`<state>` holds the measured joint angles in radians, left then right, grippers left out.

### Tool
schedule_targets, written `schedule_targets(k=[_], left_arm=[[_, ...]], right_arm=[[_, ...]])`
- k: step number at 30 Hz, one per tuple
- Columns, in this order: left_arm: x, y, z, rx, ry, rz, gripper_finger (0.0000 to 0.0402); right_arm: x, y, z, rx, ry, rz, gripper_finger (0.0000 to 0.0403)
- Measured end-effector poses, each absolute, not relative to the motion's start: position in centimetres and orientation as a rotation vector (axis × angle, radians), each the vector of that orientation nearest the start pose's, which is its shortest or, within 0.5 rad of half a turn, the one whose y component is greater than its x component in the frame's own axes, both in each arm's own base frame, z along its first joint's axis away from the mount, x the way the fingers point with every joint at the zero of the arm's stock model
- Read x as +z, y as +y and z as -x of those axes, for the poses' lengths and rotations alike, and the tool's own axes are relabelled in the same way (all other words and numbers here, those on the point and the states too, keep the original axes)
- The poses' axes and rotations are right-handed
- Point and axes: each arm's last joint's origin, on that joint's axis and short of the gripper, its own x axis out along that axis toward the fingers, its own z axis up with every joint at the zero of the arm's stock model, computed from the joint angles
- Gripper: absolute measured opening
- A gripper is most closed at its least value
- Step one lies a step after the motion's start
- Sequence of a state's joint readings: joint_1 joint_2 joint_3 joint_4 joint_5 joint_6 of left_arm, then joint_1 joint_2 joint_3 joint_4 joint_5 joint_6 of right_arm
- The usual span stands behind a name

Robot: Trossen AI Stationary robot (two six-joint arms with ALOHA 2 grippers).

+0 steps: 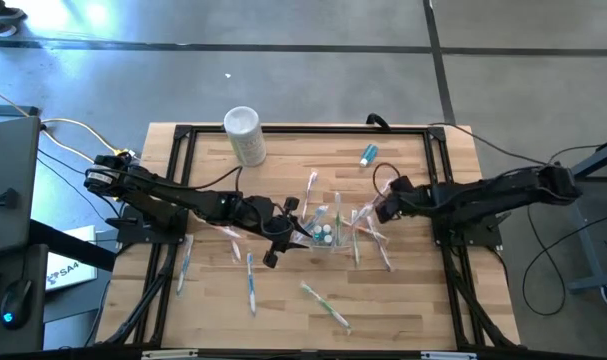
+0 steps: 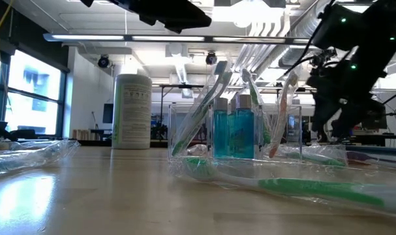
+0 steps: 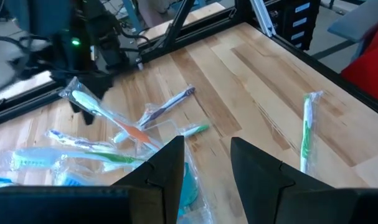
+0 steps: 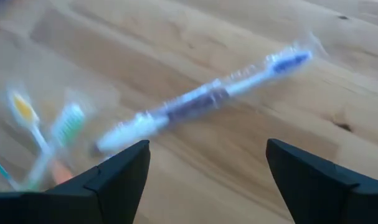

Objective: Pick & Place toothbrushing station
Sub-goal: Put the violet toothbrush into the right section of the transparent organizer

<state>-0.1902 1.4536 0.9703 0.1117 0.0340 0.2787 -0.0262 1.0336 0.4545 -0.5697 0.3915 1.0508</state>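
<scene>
Several toothbrushes already stand in the clear cup [image 1: 324,236] at the middle of the table [image 1: 413,300], together with three teal bottles — this part of the station looks done. Many brushes are not yet collected: wrapped ones lie around the cup, one with green bristles [image 1: 326,305] well apart toward the near edge, others at the left side [image 1: 251,284], and one more teal bottle [image 1: 367,154] lies alone near the far edge.

My left gripper [image 1: 280,232] hangs just beside the cup, its fingers partly apart, and in its wrist view I see nothing between them. My right gripper [image 1: 381,206] is on the other side of the cup, fingers spread wide and empty, above a wrapped brush with a blue head [image 4: 201,96] that lies flat on the wood. I judge this one is my next pick.

The brushes are slim, each in thin crinkled clear wrap, so they may slip.
</scene>
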Motion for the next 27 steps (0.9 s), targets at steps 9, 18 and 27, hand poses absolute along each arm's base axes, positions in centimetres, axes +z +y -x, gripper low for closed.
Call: schedule_targets(k=[9, 18, 27], left_arm=[[26.5, -6.2, -31.6, -0.273, 0.389, -0.285, 0.0126], [26.4, -6.2, -31.6, -0.271, 0.405, -0.283, 0.0126], [26.4, -6.2, -31.6, -0.272, 0.404, -0.282, 0.0126]], right_arm=[[15.7, -4.4, -16.8, -0.959, 0.779, -0.810, 0.0313], [13.6, -6.6, -18.2, -0.968, 0.815, -0.845, 0.0313], [11.5, -8.8, -18.4, -1.039, 0.885, -0.839, 0.0313]])
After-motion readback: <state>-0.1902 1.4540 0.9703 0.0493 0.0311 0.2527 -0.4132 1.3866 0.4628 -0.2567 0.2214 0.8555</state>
